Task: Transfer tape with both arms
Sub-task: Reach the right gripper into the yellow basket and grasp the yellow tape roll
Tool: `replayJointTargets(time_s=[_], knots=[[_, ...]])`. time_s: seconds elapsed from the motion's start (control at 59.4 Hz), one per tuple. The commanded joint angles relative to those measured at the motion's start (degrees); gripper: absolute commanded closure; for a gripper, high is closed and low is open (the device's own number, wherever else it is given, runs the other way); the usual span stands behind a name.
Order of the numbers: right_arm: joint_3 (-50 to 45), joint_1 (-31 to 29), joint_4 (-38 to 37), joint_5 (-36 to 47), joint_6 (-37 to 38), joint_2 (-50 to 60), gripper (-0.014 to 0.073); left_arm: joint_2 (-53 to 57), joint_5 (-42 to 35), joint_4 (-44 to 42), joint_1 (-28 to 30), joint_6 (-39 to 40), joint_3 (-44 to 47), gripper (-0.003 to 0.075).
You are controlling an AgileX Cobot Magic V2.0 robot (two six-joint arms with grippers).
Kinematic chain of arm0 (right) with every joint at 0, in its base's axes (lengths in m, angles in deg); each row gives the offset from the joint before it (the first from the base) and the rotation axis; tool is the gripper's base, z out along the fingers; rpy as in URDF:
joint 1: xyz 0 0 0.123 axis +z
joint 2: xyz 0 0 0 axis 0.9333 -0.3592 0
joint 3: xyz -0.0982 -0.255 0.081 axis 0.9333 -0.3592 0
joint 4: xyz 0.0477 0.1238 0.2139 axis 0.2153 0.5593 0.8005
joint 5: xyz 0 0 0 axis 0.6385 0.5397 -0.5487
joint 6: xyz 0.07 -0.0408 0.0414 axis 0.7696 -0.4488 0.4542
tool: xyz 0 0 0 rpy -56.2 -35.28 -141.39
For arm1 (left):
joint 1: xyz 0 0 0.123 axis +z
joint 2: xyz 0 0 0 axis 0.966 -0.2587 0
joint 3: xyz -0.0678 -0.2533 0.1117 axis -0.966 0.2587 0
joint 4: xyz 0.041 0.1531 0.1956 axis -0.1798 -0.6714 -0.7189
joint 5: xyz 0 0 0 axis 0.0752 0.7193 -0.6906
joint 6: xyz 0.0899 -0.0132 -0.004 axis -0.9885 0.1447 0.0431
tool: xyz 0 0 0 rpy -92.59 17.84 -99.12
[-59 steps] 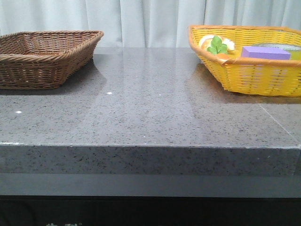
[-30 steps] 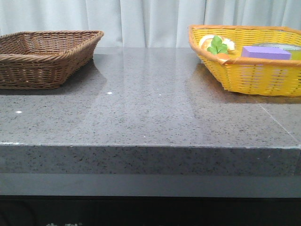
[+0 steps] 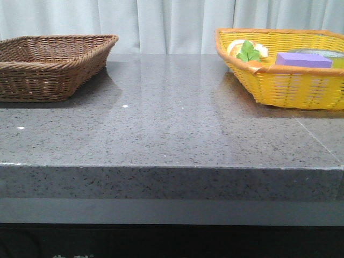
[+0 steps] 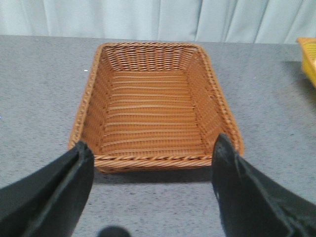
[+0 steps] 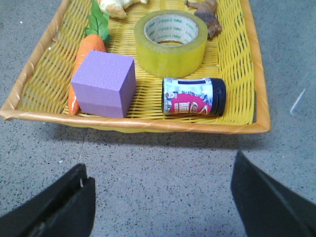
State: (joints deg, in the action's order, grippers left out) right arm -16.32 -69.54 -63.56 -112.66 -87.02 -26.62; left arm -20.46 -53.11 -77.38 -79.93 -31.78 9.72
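Left gripper [image 4: 153, 190] with black fingers [image 4: 54, 192] spread wide, hovering before a brown wicker basket [image 4: 155, 106] on the grey speckled table [image 4: 276, 98]. Yellow basket [image 4: 307, 57] corner visible at one edge

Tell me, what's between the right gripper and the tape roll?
In the right wrist view, the yellow basket's near rim and a small can lying on its side sit between the right gripper and the tape, after a strip of bare table.
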Motion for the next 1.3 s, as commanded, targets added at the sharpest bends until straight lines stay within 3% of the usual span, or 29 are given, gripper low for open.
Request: replayJointTargets(time_s=[0.0, 0.286, 0.573, 0.96, 1.28], knots=[[3.19, -0.13, -0.11, 2.96, 1.27, -2.21, 0.0001, -0.47, -4.43, 2.67, -2.59, -0.96, -1.93, 0.0211], [14.91, -0.19, -1.40, -2.15, 5.66, -15.92, 0.0001, -0.47, -3.80, 2.81, -15.58, -2.67, -1.93, 0.0230], [33.73, -1.44, -1.40, -9.15, 6.49, -34.09, 0.0001, -0.47, -4.28, 0.47, -27.23, -3.14, -1.93, 0.0230], [56.50, -5.56, -1.13, -21.98, 4.17, -55.31, 0.0001, -0.47, -4.39, -1.37, -28.88, -3.14, -1.93, 0.0230], [69.62, -6.98, 0.20, -25.46, 2.40, -67.99, 0.0001, -0.47, -4.39, -1.16, -28.88, -3.14, -1.93, 0.0230]])
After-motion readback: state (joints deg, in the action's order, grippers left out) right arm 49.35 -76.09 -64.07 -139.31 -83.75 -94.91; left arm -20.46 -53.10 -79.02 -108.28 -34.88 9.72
